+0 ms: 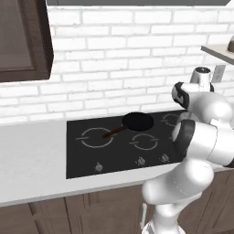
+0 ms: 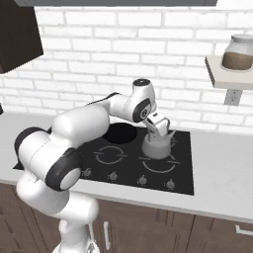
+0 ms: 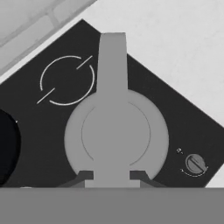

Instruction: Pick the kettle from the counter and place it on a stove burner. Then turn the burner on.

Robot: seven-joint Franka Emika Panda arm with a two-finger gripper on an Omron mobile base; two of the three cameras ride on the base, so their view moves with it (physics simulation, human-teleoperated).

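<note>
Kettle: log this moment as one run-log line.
kettle: above stove, front right burner | gripper: shut on kettle handle | pan: rear burner | knobs: untouched

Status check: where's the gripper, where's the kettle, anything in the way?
Gripper shut on kettle handle. Kettle over stove's front right burner ring; no contact. Black pan on rear burner, apart from kettle.

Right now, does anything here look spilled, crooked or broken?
Nothing stands out. The kettle hangs upright above the stove with the gripper at its handle, and a black pan sits on a back burner.
</note>
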